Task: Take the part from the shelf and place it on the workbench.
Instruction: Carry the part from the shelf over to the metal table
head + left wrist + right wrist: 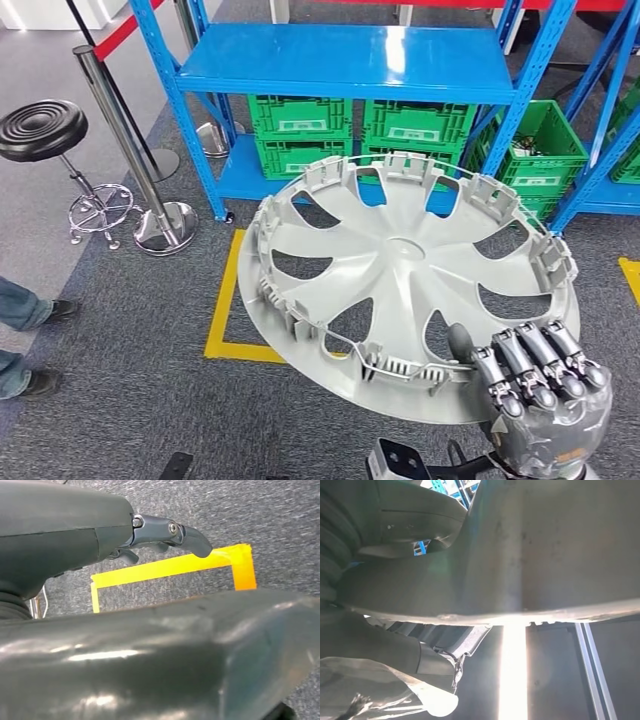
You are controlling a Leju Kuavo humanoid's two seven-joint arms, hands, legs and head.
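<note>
Grey plastic wheel cover (407,290) tilts above the carpet in the head view, its near rim gripped by the right hand (540,385), with the blue shelf (343,60) and green crates (302,135) behind it. At the left wrist, the left hand (166,532) hangs over yellow floor tape (170,567), fingers loosely extended around nothing. At the right wrist, the cover's grey edge sits pressed against the thumb (406,517).
</note>
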